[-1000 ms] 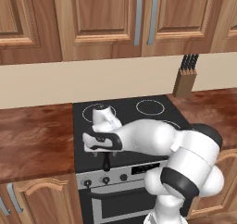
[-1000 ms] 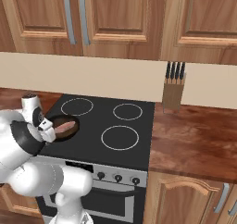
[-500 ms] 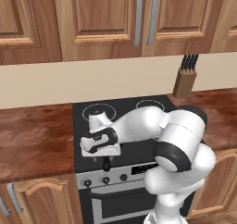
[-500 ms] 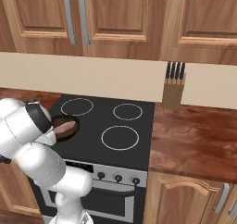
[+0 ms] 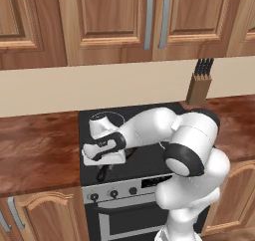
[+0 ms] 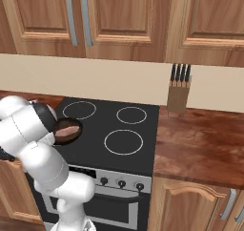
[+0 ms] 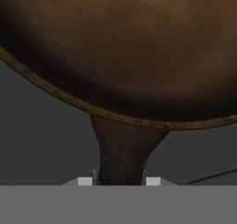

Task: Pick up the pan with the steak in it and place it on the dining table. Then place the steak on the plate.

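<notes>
Even, soft rendered light fills both base views, bright and without glare or hard shadows. The stove top (image 6: 109,130) is matte black with crisp rings. In the hand view the pan (image 7: 120,52) is very close, dim and blurred, darkest along its near rim.

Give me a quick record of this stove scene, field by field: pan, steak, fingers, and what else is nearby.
pan: dark skillet on the front-left of the black stove top
steak: pinkish slab lying inside the pan
fingers: two tips either side of the pan's handle, closed on it
nearby: knife block on the counter, right of the stove
</notes>
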